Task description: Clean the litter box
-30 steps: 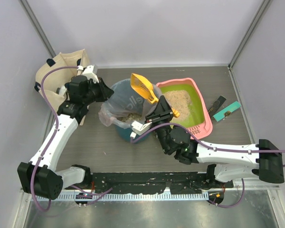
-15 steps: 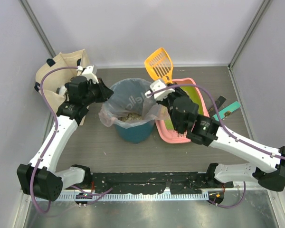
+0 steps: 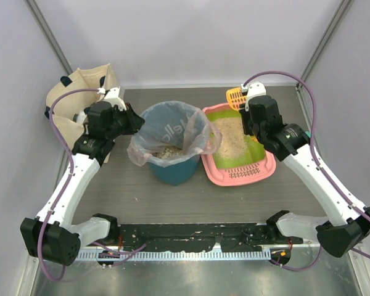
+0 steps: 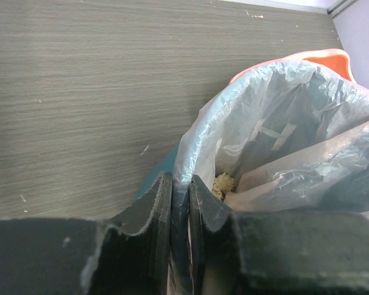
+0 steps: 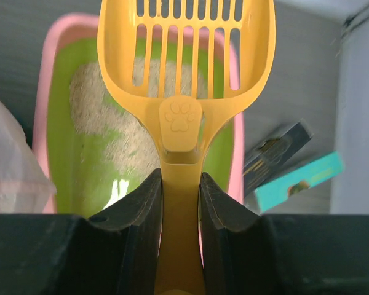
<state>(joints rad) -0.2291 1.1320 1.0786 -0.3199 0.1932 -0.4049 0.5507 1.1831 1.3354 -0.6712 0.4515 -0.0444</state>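
1. Litter box (image 3: 239, 179) (image 5: 44, 126): pink tray with a lime-green floor, flat on the table (image 3: 126, 191), right of centre and nearer the far edge. Long side runs far to near, with the slotted ledge at the near end. Holds beige litter (image 3: 232, 135) (image 5: 95, 114), heaped along the left and middle; the green floor shows bare down the right side and at the near end.

2. Teal round bin (image 3: 172, 173): stands at the table's centre, just beside the litter box's left side. Lined with a clear bag (image 3: 166, 128) (image 4: 283, 117), whose loose edge overlaps the tray's left rim in the overhead view. A small pile of beige clumps (image 3: 169, 152) (image 4: 222, 183) lies at the bottom of the bag.

3. Left tool (image 3: 137, 121) (image 4: 181, 184): at the bin's left rim, fingers pressed together on a fold of the bag's edge.

4. Right tool (image 3: 246, 102) (image 5: 181, 184): above the litter box's far right corner, clamped on the handle of the orange slotted scoop (image 3: 235, 96) (image 5: 184, 61). The scoop bowl points toward the far edge, and the tray shows through its slots in the right wrist view.

5. Beige cloth bag (image 3: 74, 92): far left corner, mouth open; I cannot tell what is inside.

6. Dark box (image 5: 277, 150) and teal box (image 5: 298, 181): on the table near the right edge, beside the litter box.
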